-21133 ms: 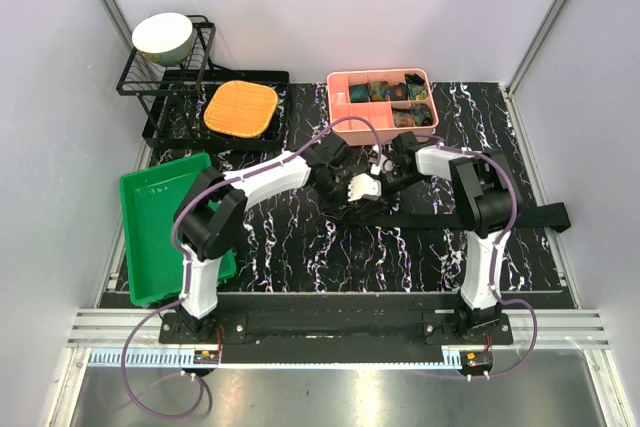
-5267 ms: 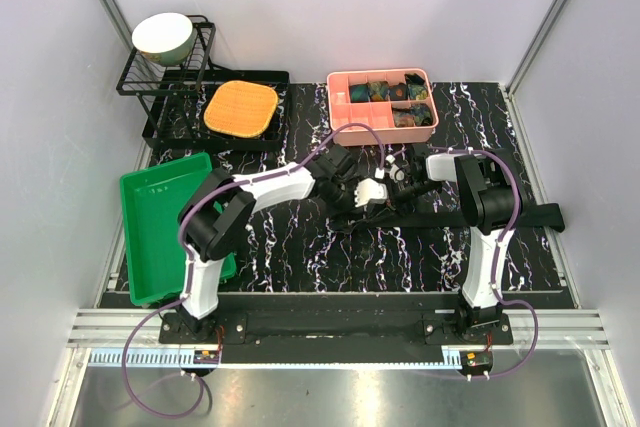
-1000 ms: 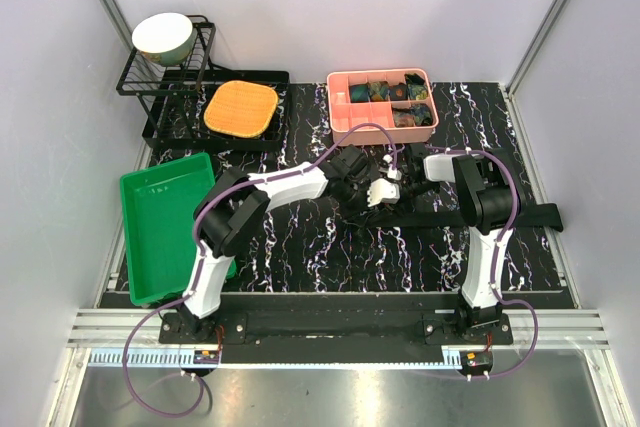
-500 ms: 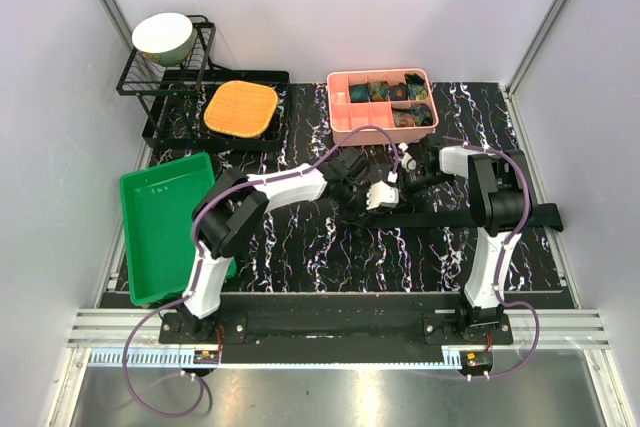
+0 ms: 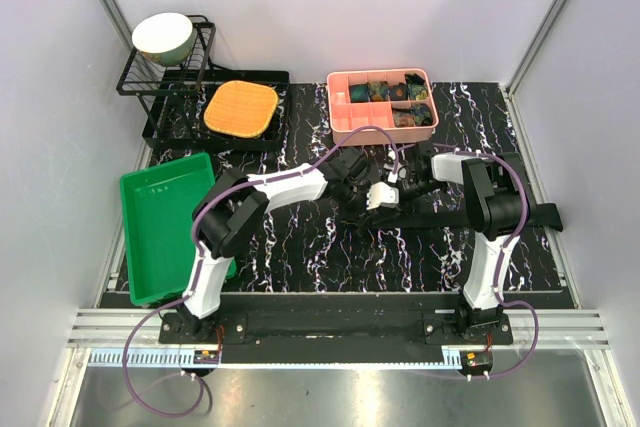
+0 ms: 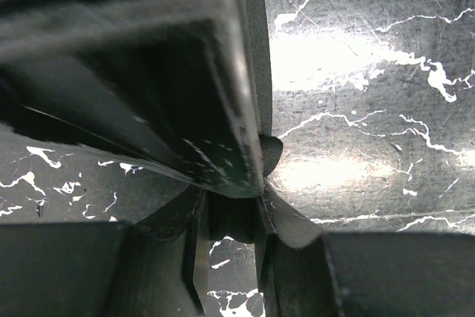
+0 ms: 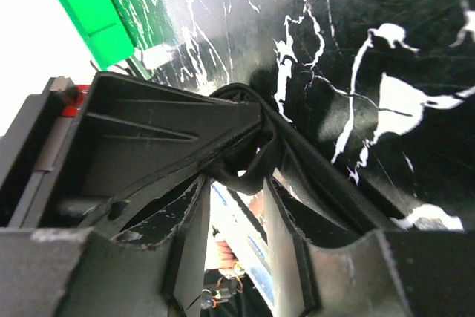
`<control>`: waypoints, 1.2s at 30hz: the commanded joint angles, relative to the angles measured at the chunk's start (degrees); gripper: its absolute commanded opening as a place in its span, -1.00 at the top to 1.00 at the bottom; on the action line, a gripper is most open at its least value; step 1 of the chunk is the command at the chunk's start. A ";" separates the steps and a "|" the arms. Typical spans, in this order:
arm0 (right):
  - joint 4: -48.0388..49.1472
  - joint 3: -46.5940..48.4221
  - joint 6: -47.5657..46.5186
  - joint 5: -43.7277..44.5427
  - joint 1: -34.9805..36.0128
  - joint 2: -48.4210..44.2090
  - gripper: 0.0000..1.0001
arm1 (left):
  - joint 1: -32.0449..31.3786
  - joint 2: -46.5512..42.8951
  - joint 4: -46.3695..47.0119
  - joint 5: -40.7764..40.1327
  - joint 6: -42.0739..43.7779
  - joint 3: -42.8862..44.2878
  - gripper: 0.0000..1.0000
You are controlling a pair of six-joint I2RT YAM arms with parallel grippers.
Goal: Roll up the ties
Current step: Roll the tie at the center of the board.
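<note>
- Closest to me, the black marbled table (image 5: pixel 300 257), with the green tray (image 5: pixel 160 217) off on the left. Nothing is happening at the tray.
- Just past that, the black tie (image 5: pixel 535 215) lies flat across the right half of the table. Its wide end is out by the right edge, and the rest runs left into the middle, where both arms meet.
- The left gripper (image 5: pixel 375 197) is on that inner end. Its jaws are drawn in close, pinching the tie's small wound-up part, and the wrist view shows dark fabric wedged between them.
- And here's the change! The right gripper (image 5: pixel 405 180), touching distance beyond, was clamped tight a second ago. Now its fingers (image 7: pixel 286 250) stand apart, with the tie's folds lying at the tips rather than squeezed between them.
- It has also slid back in beside the left gripper after swinging out half a second ago.
- I read that as a regrip: the left holds the coil while the right frees itself for another turn. Most of the tie is still unrolled, so there's a long way to go.
- Farther back, the pink compartment box (image 5: pixel 345 119) holds rolled ties (image 5: pixel 385 92).
- Far left are the orange pad (image 5: pixel 241 108), the wire rack (image 5: pixel 165 77) and the bowl (image 5: pixel 163 35), all idle.
</note>
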 commanded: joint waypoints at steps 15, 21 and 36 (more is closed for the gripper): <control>2.59 -0.22 -0.18 14.20 1.08 1.36 1.00 | 2.39 0.17 -6.86 -0.55 -0.84 -3.60 -0.01; 0.74 0.48 -0.88 17.99 0.99 3.03 1.00 | 4.68 -5.89 1.74 2.71 -2.32 -9.38 -0.24; 0.12 1.28 -3.08 19.23 1.17 4.88 1.00 | 3.63 -2.57 9.93 3.24 -7.08 -7.13 -0.29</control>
